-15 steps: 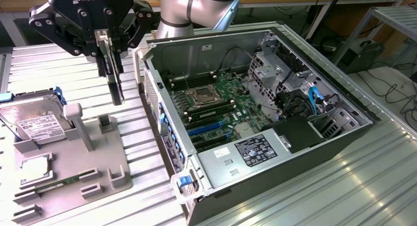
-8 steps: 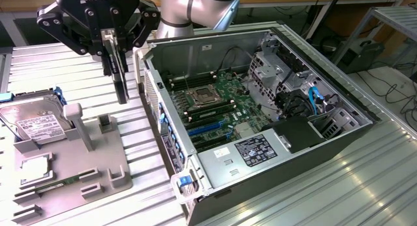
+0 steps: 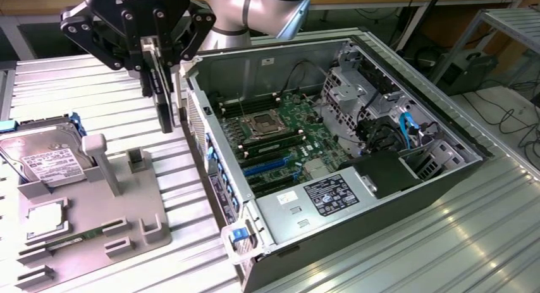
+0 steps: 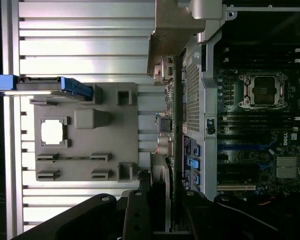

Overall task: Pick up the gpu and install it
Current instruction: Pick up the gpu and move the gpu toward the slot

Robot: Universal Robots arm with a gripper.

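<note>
The gpu point(image 3: 165, 103) is a thin dark card hanging edge-down in the air, between the grey fixture tray and the open computer case. My gripper point(image 3: 159, 68) is shut on its upper part, with a black finger point(image 3: 145, 59) on each side. In the wrist view the gpu point(image 4: 174, 125) shows edge-on with its silver metal bracket point(image 4: 172, 35) at the far end, just outside the case's side wall point(image 4: 192, 100). The gripper point(image 4: 157, 207) grips the card's near end. The blue expansion slots point(image 3: 268, 165) on the motherboard lie inside the case, to the exterior view's right of the card.
The grey fixture tray point(image 3: 126, 204) holds a silver hard drive point(image 3: 42, 157), a processor chip point(image 3: 47, 217) and a green memory stick point(image 3: 78, 237). The open case point(image 3: 279, 207) shows a processor socket point(image 3: 260, 123), drive cage point(image 3: 358, 84) and power supply point(image 3: 333, 195). Ribbed metal tabletop point(image 3: 439, 242) surrounds them.
</note>
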